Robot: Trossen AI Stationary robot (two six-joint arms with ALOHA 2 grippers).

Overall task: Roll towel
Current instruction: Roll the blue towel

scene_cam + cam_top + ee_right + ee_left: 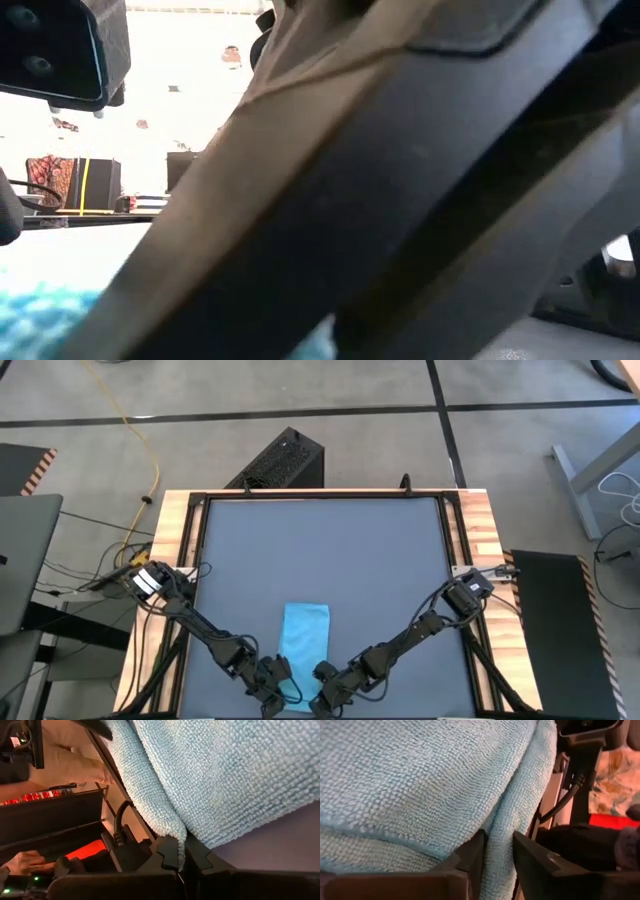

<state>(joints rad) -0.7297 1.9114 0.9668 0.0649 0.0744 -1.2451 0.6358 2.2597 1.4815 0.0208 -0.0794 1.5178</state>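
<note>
Towel (303, 643): light sky-blue cloth lying flat and lengthwise on the dark grey table (320, 560); its near end sits between the two sets of jaws, and the rest stretches away from them toward the table's middle.

Left jaws (283, 695): low over the table at the towel's near left corner. In the left wrist view the two dark fingers (470, 857) stand slightly apart and are opening, with a fold of the towel's edge (499, 850) loose between them.

Right jaws (322, 698): low over the table at the towel's near right corner, just beside the left jaws. In the right wrist view the fingertips (170, 852) press together on a thin hem of the towel (181, 847), and the cloth fans out beyond them.

Towel corners: only the right one held, the left one loose between the opening left jaws; the cloth between them shows a raised, slightly bunched edge in the wrist views.

Arms: both reach inward from the table's side rails and converge at the near edge.

Low view: almost filled by a dark arm link (420, 180) close to the lens; a patch of blue towel (40, 315) shows beside it.

Person's hand (20, 862): seen beyond the table in the right wrist view, well apart from the jaws.
</note>
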